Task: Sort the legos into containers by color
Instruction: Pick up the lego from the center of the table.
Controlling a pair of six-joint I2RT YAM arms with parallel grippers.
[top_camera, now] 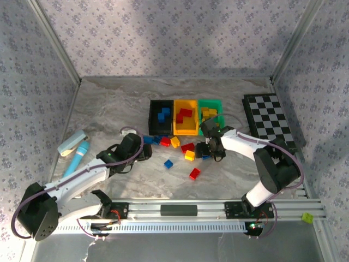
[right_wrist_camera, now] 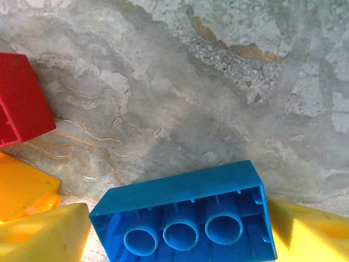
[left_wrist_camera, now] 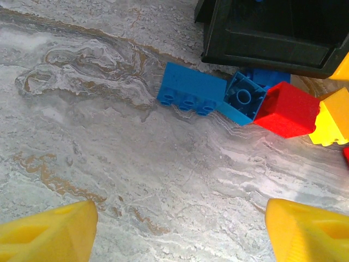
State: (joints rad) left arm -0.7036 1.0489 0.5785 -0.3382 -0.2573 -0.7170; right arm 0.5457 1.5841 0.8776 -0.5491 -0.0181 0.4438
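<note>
Three bins sit side by side toward the far edge of the worktop, about mid-width. The black bin on the left has blue bricks in it. The orange-yellow bin in the middle holds red bricks, and the green bin on the right holds yellow bricks.

Over to the right claw, low over the worktop just in front of the green bin. Its yellow fingers are open at both ends of a blue brick, hollow underside up. A red brick lies off to its left.

The left claw is spread wide with nothing between the fingers. Ahead of it and well apart lies a long blue brick. That one touches an upturned blue piece, then a red one and a yellow one, all just before the black bin's near wall.

A lone blue brick and a lone red brick lie nearer the worktop's near edge
</note>
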